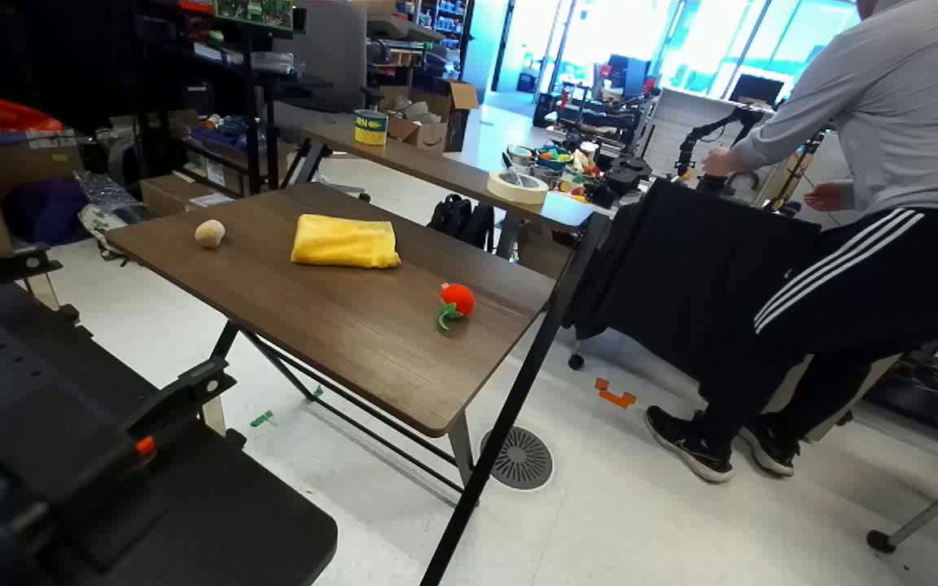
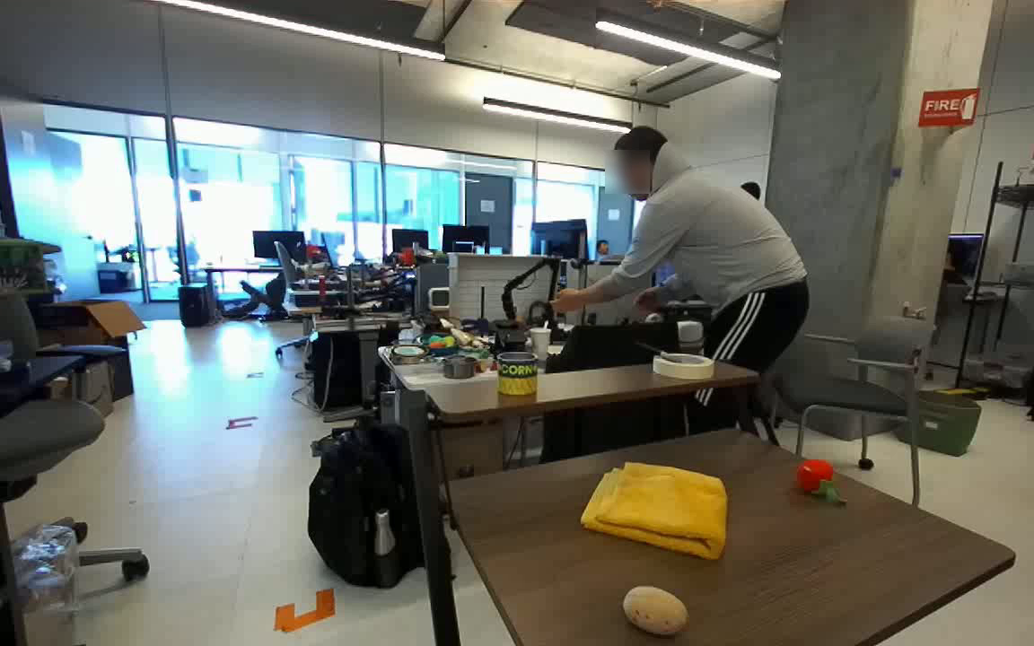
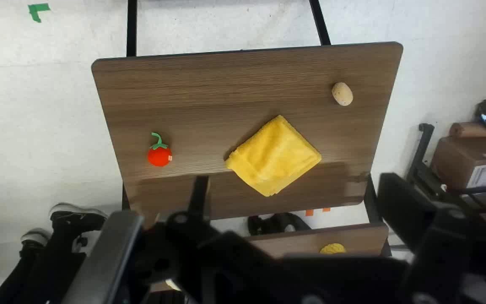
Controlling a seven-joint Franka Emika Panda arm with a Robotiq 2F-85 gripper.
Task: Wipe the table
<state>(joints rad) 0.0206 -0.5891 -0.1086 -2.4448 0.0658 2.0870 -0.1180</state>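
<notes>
The table has a dark brown wood-look top, seen in both exterior views (image 1: 339, 305) (image 2: 517, 511) and from above in the wrist view (image 3: 226, 93). A folded yellow cloth (image 1: 345, 242) lies flat near its middle; it also shows in an exterior view (image 2: 661, 509) and in the wrist view (image 3: 274, 156). My gripper (image 3: 294, 180) shows only in the wrist view. Its fingers are wide apart with nothing between them. It hangs above the table, apart from the cloth, and is in neither exterior view.
A red toy tomato (image 3: 159, 156) and a pale egg-shaped object (image 3: 342, 93) lie on the table on opposite sides of the cloth. A raised shelf (image 2: 598, 388) along one edge bears a corn can (image 2: 517, 377) and a tape roll (image 2: 683, 366). A person (image 1: 892, 130) stands beyond it.
</notes>
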